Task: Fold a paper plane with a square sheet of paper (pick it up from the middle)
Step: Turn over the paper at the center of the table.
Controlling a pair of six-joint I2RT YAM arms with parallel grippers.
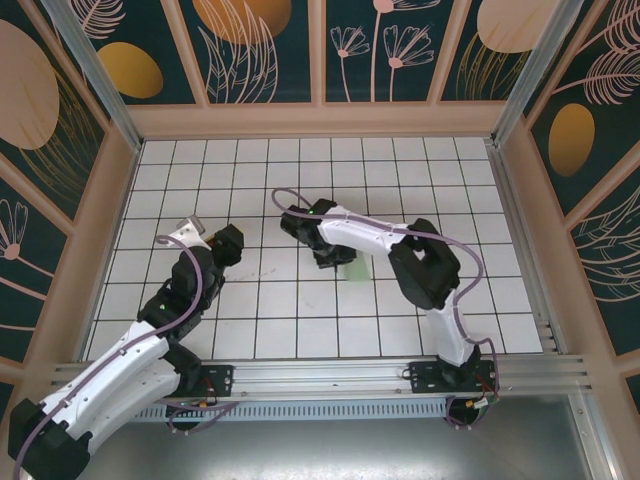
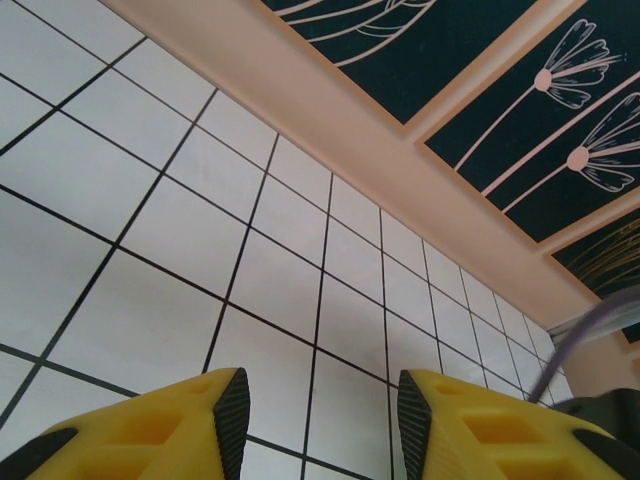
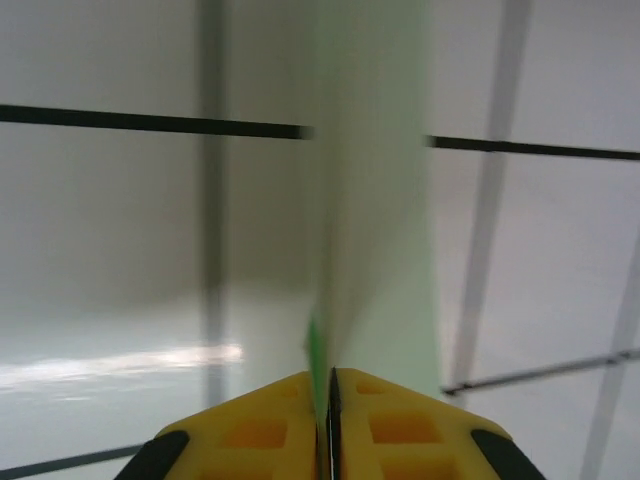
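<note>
a: where's the paper, quick
b: slim pale mint-green folded paper plane point(image 1: 359, 268), mid table over the white black-gridded tabletop point(image 1: 300, 320), right at the right gripper point(image 1: 335, 256). the arm covers most of it from the top, just a pale patch poking out on the gripper's right side

a: jaws?
b: right wrist view has the right gripper point(image 3: 330, 385) with its yellow fingers point(image 3: 250, 430) pressed together and a thin green edge of the paper plane point(image 3: 385, 200) caught in the seam. so it's clenched on the paper. blurry though

a: axis?
b: long axis runs straight ahead from the fingertips, away from the jaws, as a narrow strip. lifted or lying on the tiles, can't tell

a: left?
b: left gripper point(image 1: 232, 245) is well apart, off to the left of the paper. in its wrist view the left gripper point(image 2: 322, 395) has its fingers spread with nothing between them, bare tiles beyond. released

a: so what does the next move hinge on?
b: my guess is the right arm owns it, gripping at the near end of the ridge line, so any lift or crease goes along that axis. left would have to cross toward centre to help
</note>
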